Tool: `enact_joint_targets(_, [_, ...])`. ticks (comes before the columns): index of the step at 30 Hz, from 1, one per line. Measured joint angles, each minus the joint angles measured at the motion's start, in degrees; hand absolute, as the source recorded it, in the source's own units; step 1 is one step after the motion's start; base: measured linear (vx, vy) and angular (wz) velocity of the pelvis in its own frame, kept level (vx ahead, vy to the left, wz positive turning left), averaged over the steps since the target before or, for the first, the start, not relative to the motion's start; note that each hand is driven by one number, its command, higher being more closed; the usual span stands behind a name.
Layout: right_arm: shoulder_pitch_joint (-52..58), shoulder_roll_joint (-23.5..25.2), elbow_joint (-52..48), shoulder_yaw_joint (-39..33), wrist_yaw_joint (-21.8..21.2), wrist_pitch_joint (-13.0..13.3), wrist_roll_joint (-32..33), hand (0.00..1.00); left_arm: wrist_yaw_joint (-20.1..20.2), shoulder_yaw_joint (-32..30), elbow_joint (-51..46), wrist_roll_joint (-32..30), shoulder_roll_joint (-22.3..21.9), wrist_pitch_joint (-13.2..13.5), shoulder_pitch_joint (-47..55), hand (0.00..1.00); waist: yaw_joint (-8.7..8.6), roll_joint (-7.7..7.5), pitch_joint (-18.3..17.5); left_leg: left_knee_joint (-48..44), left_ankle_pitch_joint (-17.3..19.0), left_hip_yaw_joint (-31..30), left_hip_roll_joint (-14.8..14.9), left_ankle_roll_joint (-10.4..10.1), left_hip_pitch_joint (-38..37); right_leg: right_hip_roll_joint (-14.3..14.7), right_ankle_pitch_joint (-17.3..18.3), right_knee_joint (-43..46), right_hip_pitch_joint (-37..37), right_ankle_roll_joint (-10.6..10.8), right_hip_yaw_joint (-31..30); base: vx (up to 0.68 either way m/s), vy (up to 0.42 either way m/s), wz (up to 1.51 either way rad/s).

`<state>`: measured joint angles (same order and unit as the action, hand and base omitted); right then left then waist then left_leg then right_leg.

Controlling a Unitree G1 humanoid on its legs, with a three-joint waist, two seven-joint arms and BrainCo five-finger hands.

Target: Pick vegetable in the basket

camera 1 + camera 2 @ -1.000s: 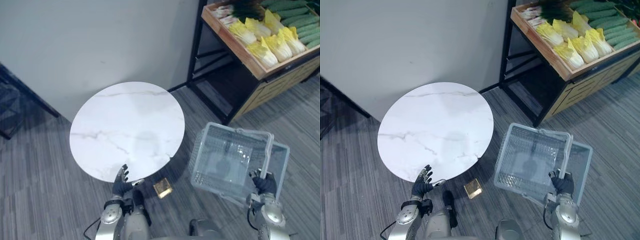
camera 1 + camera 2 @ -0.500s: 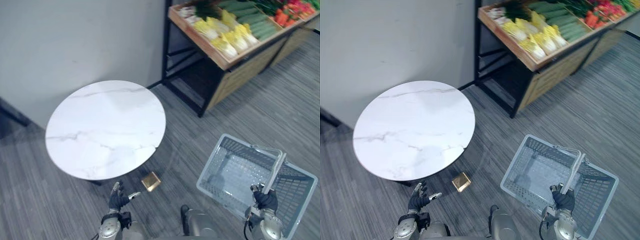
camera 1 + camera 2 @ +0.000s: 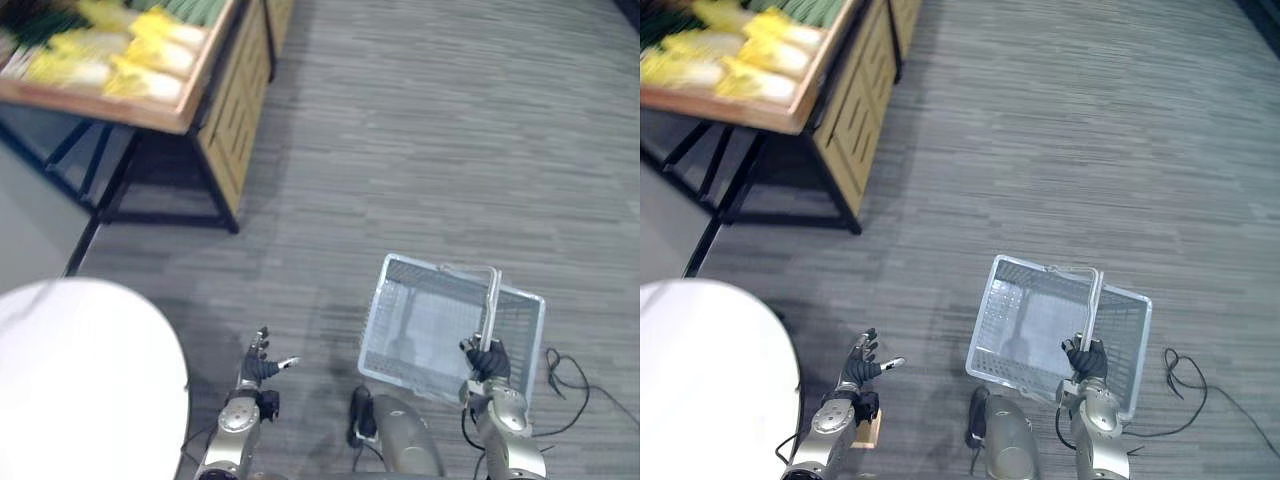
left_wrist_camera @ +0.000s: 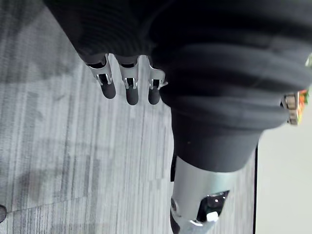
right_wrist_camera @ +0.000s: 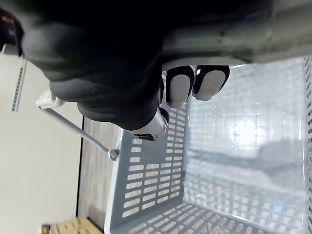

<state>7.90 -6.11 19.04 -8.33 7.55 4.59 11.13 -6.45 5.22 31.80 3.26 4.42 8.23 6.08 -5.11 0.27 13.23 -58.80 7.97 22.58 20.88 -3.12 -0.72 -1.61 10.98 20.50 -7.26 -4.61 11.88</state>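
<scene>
A clear plastic basket (image 3: 420,345) with nothing inside hangs low over the floor at the lower right. My right hand (image 3: 488,362) is shut on its upright handle (image 3: 491,305); in the right wrist view its fingers (image 5: 187,85) curl round the handle above the basket's grid wall (image 5: 146,175). At the upper left, a wooden produce shelf (image 3: 195,75) carries pale yellow cabbages (image 3: 140,55) and green vegetables (image 3: 805,10). My left hand (image 3: 258,366) hovers over the floor at the lower left, fingers straight and holding nothing, far from the shelf.
A round white marble table (image 3: 70,385) fills the lower left corner. A small wooden block (image 3: 870,430) lies on the grey carpet by my left arm. The shelf's black metal frame (image 3: 120,185) stands beside the table. Open carpet stretches ahead and to the right.
The view has swung right: the table slid to the lower left and the shelf to the upper left. The basket stays in my right hand, now nearer the middle.
</scene>
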Motion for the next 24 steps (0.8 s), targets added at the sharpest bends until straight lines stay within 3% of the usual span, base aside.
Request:
enact_joint_targets(1, [-0.21, 0.02, -0.07, 0.38, 0.0, 0.05, 0.0, 1.0, -0.07, 0.32, -0.05, 0.0, 0.26, -0.02, 0.82, 0.0, 1.15, -0.74, 0.48, -2.13, 2.89, -4.06, -2.26, -0.55, 5.41, -0.1, 0.29, -1.56, 2.62, 0.51, -2.22, 0.37, 0.118, -1.2])
enact_joint_targets(3, [-0.95, -0.04, -0.09, 0.34, 0.03, 0.09, 0.0, 1.0, -0.13, 0.36, -0.33, 0.01, 0.39, -0.05, 2.51, 0.0, 2.57, -0.61, 0.81, 2.02, 5.51, -7.22, -5.53, 0.51, 12.15, -0.63, 0.94, -4.05, 6.57, 1.74, -4.79, 0.34, 0.159, -0.77])
enact_joint_targets(4, [-1.37, -0.34, -0.07, 0.36, 0.05, 0.07, -0.02, 1.0, -0.23, 0.34, -0.98, 0.01, 0.42, -0.04, 3.56, 0.0, 3.15, -1.02, 1.09, 9.68, 5.99, -8.41, -8.69, 0.89, 15.57, -1.88, 1.74, -5.33, 9.05, 3.11, -5.99, 0.45, 0.293, -0.43])
enact_joint_targets(5, [-1.57, -1.15, -0.05, 0.42, 0.09, 0.21, -0.18, 1.0, -0.27, 0.39, -1.78, 0.02, 0.26, -0.05, 5.09, 0.0, 3.49, -1.07, 1.15, 22.87, 4.98, -9.24, -12.24, -0.25, 17.76, -3.64, 3.14, -6.37, 10.85, 5.24, -6.85, 0.55, 0.385, -0.54])
enact_joint_targets(6, [-1.9, -2.74, -0.05, 0.43, 0.13, 0.32, -0.49, 1.0, -0.44, 0.35, -2.49, 0.02, -0.25, -0.06, 5.96, 0.0, 4.54, 0.85, 0.79, 35.44, -0.48, -10.43, -13.86, -1.02, 18.7, -3.51, 4.61, -6.65, 12.05, 7.07, -8.04, 0.61, 0.43, -0.66])
enact_joint_targets(7, [-2.62, -2.95, 1.02, 0.46, 0.26, 0.3, -0.57, 1.0, -0.96, 0.18, -2.48, 0.01, -0.27, -0.11, 6.21, 0.0, 5.75, 0.48, 0.65, 35.36, -2.37, -9.64, -15.04, 3.15, 17.48, -4.32, 5.63, -6.63, 12.7, 7.91, -10.31, 0.59, 0.378, -0.41])
enact_joint_targets(8, [-2.96, -2.96, 0.89, 1.6, 0.18, 0.34, -0.72, 1.0, -1.48, -0.3, -2.96, 0.0, 0.39, -0.11, 6.22, 0.0, 5.73, -1.31, -0.18, 34.71, 0.05, -9.05, -17.4, 3.63, 17.99, -6.67, 5.75, -7.89, 13.22, 8.31, -10.55, 0.62, 0.363, -0.1])
enact_joint_targets(10, [-3.82, -3.23, 1.65, 1.58, -0.01, 0.35, -1.23, 1.0, -1.51, -1.58, -3.27, 0.02, 0.18, -0.14, 4.83, 0.0, 5.94, -1.68, -0.31, 30.7, 4.78, -9.01, -19.3, 6.02, 19.05, -8.78, 5.8, -5.64, 13.56, 10.91, -10.77, 0.53, 0.294, 0.24])
enact_joint_targets(11, [-4.12, -3.05, 3.01, 1.62, -0.2, 0.34, -1.84, 1.0, -1.64, -1.39, -3.15, 0.03, -0.17, -0.14, 4.57, 0.0, 5.89, -1.65, -0.28, 30.64, 7.06, -8.89, -20.85, 6.84, 16.8, -10.16, 5.67, 2.04, 12.14, 11.97, -11.27, 0.42, 0.24, 0.17])
enact_joint_targets(12, [-4.11, -2.73, 3.83, 1.64, -0.29, 0.33, -2.46, 1.0, -1.7, -1.03, -3.05, 0.03, -0.23, -0.14, 4.76, 0.0, 5.88, -1.7, -0.26, 32.1, 8.1, -8.81, -22.2, 7.23, 13.82, -11.3, 3.88, 11.55, 9.17, 15.32, -12.54, 0.64, 0.313, 0.23])
enact_joint_targets(13, [-3.71, -2.02, 4.72, 1.64, -0.34, 0.13, -3.01, 1.0, -1.6, -0.2, -3.02, 0.02, 0.1, -0.16, 4.95, 0.0, 5.57, -1.78, -0.22, 34.78, 8.67, -9.02, -23.88, 7.97, 8.74, -12.17, -0.33, 26.4, 4.3, 20.19, -14.35, 0.44, 0.198, 0.19])
enact_joint_targets(14, [-3.39, -1.78, 4.83, 1.68, -0.4, -0.17, -3.51, 1.0, -1.59, 0.28, -3.03, 0.02, 0.28, -0.2, 5.07, 0.0, 5.35, -1.8, -0.18, 35.98, 8.93, -9.37, -24.53, 8.56, 6.36, -12.33, -0.12, 32.6, 2.32, 19.68, -14.16, 0.57, 0.193, 0.31])
enact_joint_targets(15, [-3.09, -1.54, 4.96, 2.17, -0.44, -0.76, -4.08, 1.0, -1.65, 1.01, -2.92, 0.02, 0.39, -0.22, 5.32, 0.0, 4.54, -1.62, -0.21, 38.44, 9.25, -10.49, -25.34, 9.08, 1.9, -12.62, 1.5, 39.63, -0.93, 16.06, -12.86, 0.6, 0.099, 0.34])
enact_joint_targets(16, [-3.05, -1.51, 4.96, 2.74, -0.77, -0.8, -4.64, 1.0, -2.03, 1.26, -2.75, 0.02, 0.34, -0.25, 5.1, 0.0, 4.1, -1.11, -0.29, 41.29, 9.22, -11.74, -25.55, 9.12, -2.11, -12.27, 3.67, 40.3, -4.43, 12.32, -9.82, 0.71, 0.104, 0.31])
enact_joint_targets(18, [-3.34, -1.5, 4.95, 2.8, -1.66, -0.79, -5.16, 1.0, -2.38, 1.48, -2.3, 0.02, 0.46, -0.25, 3.93, 0.0, 3.99, -0.31, -0.02, 44.46, 9.23, -14.06, -24.79, 9.1, -6.43, -10.06, 6.69, 35.59, -10.38, 8.27, -6.64, 0.66, -0.009, 0.29])
enact_joint_targets(20, [-3.55, -1.74, 4.78, 2.7, -1.74, -0.77, -5.14, 1.0, -2.41, 1.4, -1.34, 0.01, 0.29, -0.25, 2.29, 0.0, 2.7, 0.91, 0.58, 44.67, 9.75, -16.38, -22.54, 8.1, -9.13, -5.79, 7.25, 24.92, -15.06, 7.76, -6.75, 0.6, -0.094, 0.57])
enact_joint_targets(21, [-3.54, -2.04, 4.77, 2.58, -1.72, -0.55, -5.03, 1.0, -2.4, 1.28, -0.42, -0.03, 0.32, -0.24, 1.15, 0.0, 2.16, 1.28, 0.78, 44.52, 10.49, -17.7, -21.1, 6.51, -11.28, -2.63, 2.9, 12.59, -16.41, 7.9, -8.58, 0.63, -0.139, 0.75])
enact_joint_targets(22, [-2.99, -2.01, 4.66, 2.44, -1.53, -0.55, -4.81, 1.0, -2.42, 1.17, -0.29, -0.2, 0.79, -0.16, 1.13, 0.0, 2.2, 0.06, 0.1, 43.66, 11.99, -18.98, -21.09, 3.35, -12.88, -1.32, -6.99, -2.1, -15.4, 7.64, -11.47, 0.65, -0.17, 0.75])
enact_joint_targets(23, [-2.28, -1.98, 4.52, 2.43, -1.48, -0.55, -4.74, 1.0, -2.41, 0.99, -0.32, -0.6, 1.44, -0.12, 1.29, 0.0, 2.22, -1.31, -0.54, 42.91, 13.04, -20.09, -21.58, 1.73, -13.97, -1.52, -12.98, -7.06, -14.85, 8.07, -12.85, 0.72, -0.261, 0.78])
enact_joint_targets(24, [-1.51, -3.46, 4.69, 1.74, -1.44, -0.59, -4.74, 1.0, -2.44, 0.83, 1.67, -0.74, 0.09, -0.2, 0.71, 0.0, 2.21, 0.21, -0.81, 40.39, 15.02, -22.94, -20.22, 0.22, -15.51, -0.5, -18.74, -2.58, -15.19, 7.29, -13.22, 0.56, -0.214, 0.5])
